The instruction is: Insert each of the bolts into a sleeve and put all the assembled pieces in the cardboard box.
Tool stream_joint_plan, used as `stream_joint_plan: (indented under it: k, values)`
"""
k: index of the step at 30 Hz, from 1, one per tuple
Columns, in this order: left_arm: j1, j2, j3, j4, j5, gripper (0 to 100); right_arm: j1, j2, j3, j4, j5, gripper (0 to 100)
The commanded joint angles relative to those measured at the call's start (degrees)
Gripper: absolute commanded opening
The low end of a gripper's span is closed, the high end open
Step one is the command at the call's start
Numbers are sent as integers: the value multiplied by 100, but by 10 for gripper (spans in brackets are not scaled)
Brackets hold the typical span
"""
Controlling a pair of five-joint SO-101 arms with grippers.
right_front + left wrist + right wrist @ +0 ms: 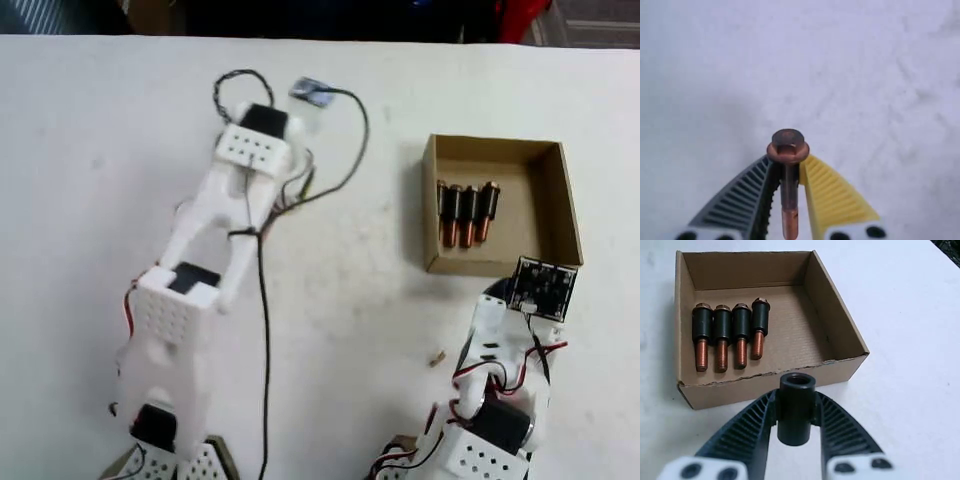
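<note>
My left gripper is shut on a copper bolt, whose flanged head sticks out past the grey and yellow fingers above bare white table. My right gripper is shut on a black sleeve, held with its bore end outward just in front of the cardboard box. Several assembled bolt-and-sleeve pieces lie side by side in the box against one wall. From above, the box sits at the right with those pieces inside. The right arm stands just below it and the left arm stretches toward the far middle.
A small brownish bit lies on the table left of the right arm. A black cable runs down the middle of the table, looping past a small connector near the far edge.
</note>
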Motion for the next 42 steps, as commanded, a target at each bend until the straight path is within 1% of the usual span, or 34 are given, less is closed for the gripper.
stream_joint_plan:
  k: [1,7,11,15,22,29,35,40,42]
  values:
    - [-365,-84,-343,404,598,22,22,-57,-70,-119,0,17]
    - [-980,-84,-299,835,695,22,13,-57,-70,-119,0,17]
    - [-1138,-75,-53,835,703,22,13,-57,-70,-119,0,17]
    - [-1191,-75,396,519,703,21,13,-57,-62,-119,0,17]
    - [-1446,-75,800,-114,668,21,13,-57,-62,-119,0,17]
    - [-1446,-75,1600,-1037,659,21,13,-57,-62,-119,0,17]
    - [-1437,-66,2110,-1371,659,24,13,-57,-62,-119,0,17]
    - [-1446,-75,2127,-1345,659,25,13,-57,-62,-119,0,17]
    - [-1446,-75,2127,-1345,659,56,13,-57,-62,-119,0,17]
